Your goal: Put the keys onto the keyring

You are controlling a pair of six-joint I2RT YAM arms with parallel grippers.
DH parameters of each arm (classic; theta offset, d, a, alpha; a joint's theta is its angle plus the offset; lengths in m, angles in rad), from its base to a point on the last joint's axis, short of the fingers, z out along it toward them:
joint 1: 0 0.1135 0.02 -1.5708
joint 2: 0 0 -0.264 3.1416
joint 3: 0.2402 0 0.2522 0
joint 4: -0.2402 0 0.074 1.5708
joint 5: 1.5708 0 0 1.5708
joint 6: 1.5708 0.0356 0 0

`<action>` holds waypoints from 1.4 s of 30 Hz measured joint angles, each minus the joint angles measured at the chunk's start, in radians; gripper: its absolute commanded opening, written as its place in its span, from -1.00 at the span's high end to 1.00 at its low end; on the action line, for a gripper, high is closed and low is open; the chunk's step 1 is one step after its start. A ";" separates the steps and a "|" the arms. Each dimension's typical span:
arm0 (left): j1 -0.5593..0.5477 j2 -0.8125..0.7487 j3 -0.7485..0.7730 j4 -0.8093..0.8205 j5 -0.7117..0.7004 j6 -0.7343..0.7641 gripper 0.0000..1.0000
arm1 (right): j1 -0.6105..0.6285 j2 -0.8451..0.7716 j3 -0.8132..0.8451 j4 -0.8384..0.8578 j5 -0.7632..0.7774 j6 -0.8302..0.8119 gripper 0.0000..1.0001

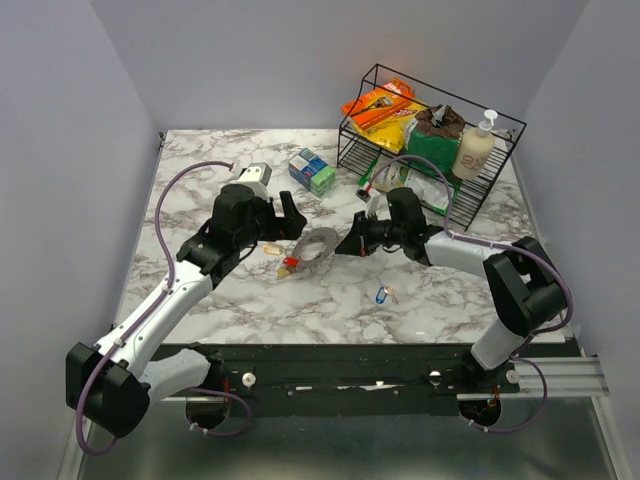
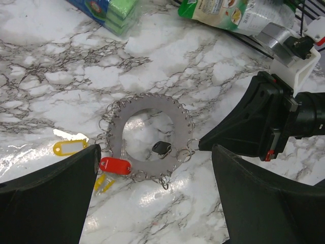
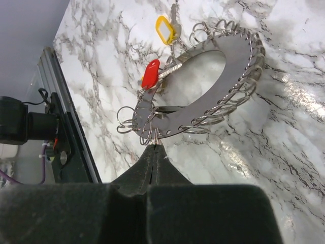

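One keyring, five keys, two grippers on a veined marble table (image 1: 450,295).
The left gripper (image 2: 155,151) gapes wide and holds nothing. Below it lie two yellow keys (image 2: 70,147), and a red key (image 2: 115,165) on the rim of the keyring (image 2: 152,104) at mid-table, a flat silvery disc fringed with wire loops. The black key (image 2: 161,148) sits in its hole. The right gripper (image 3: 154,148) is pinched tight on its rim, and the blue key (image 1: 381,295) lies apart.

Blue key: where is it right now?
In the top external view the blue key lies alone on the marble table, right of centre, nearer the near edge than the keyring and the right gripper.
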 measured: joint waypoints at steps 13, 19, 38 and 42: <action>0.000 -0.088 -0.034 0.093 0.179 0.055 -0.97 | 0.009 -0.098 0.026 -0.069 -0.073 -0.093 0.99; 0.000 -0.114 -0.068 0.147 0.261 0.068 -0.97 | 0.022 -0.112 0.045 -0.097 -0.138 -0.143 0.99; -0.002 -0.132 -0.128 0.272 0.426 0.066 -0.88 | 0.034 -0.166 0.063 -0.182 -0.227 -0.244 0.99; -0.002 -0.153 -0.127 0.276 0.457 0.076 -0.86 | 0.034 -0.195 0.074 -0.183 -0.246 -0.245 0.99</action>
